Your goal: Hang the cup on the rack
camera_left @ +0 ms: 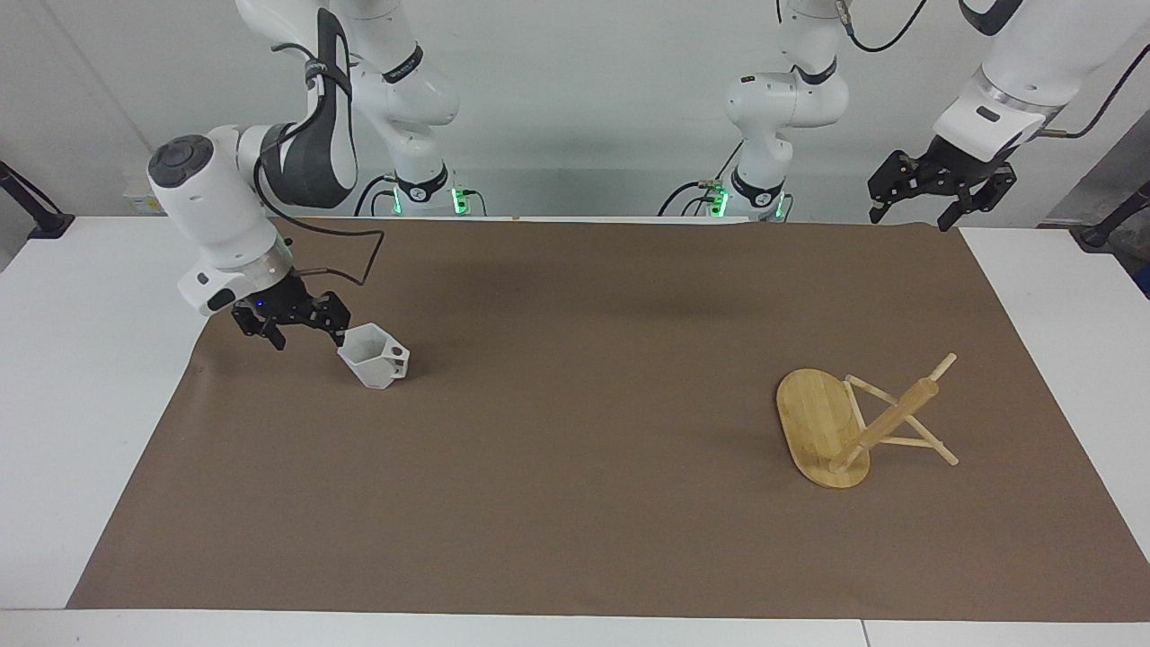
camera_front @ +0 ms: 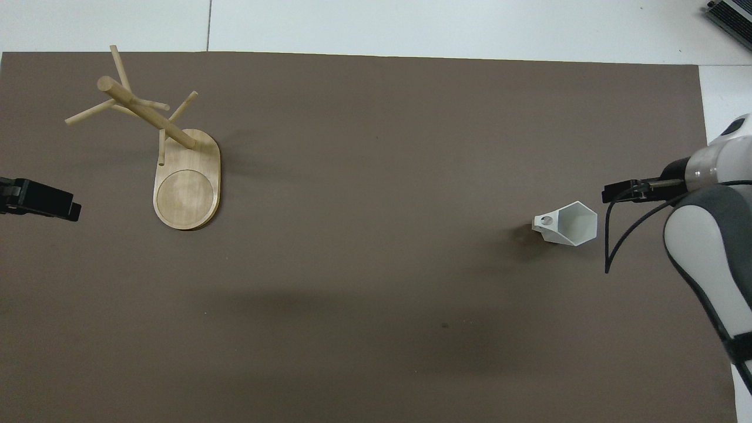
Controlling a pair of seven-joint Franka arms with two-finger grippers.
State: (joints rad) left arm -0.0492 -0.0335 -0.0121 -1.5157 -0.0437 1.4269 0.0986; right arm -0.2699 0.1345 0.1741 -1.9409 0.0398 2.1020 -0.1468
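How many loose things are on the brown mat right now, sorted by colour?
White: 1, the cup, sitting toward the right arm's end with the open right gripper low beside it.
Light wood: 1, the rack, toward the left arm's end; the open left gripper waits raised there.
Total: 2
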